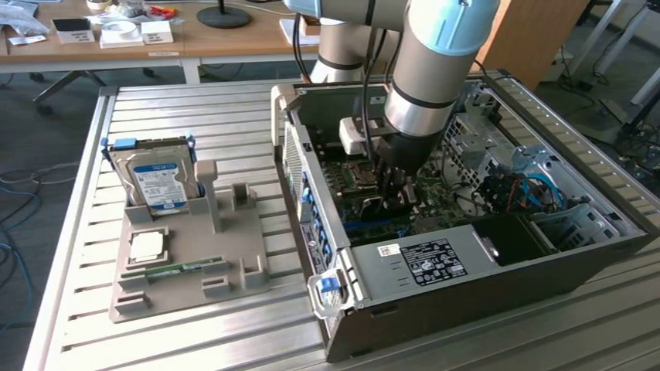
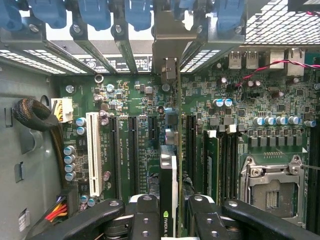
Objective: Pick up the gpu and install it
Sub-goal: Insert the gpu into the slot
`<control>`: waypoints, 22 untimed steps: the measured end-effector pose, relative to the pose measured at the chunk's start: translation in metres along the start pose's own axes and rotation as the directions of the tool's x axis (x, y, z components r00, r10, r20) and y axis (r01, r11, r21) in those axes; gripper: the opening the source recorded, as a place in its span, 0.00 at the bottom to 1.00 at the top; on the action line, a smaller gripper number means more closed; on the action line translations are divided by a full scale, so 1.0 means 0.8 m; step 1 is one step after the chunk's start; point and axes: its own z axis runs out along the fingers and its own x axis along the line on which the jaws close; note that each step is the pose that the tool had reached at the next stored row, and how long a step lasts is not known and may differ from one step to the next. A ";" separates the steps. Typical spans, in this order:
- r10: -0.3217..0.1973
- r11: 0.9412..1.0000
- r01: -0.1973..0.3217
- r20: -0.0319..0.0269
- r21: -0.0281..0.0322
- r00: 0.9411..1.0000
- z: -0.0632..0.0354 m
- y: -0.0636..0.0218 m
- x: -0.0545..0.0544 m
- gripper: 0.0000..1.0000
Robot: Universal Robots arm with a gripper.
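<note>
My end effector (image 2: pixel 169 217) is clamped on the gpu (image 2: pixel 168 170), edge-down over the motherboard (image 2: pixel 240 100); long axis parallel to the motherboard's slots (image 2: pixel 134 145), bracket (image 2: pixel 172 45) toward its rear edge.

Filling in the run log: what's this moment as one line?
gripper: shut on gpu | gpu: edge-on over motherboard slots | location: inside computer case | seated: cannot tell
</note>
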 end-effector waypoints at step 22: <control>0.000 1.000 0.000 0.000 0.000 1.000 -0.002 0.000 0.000 0.27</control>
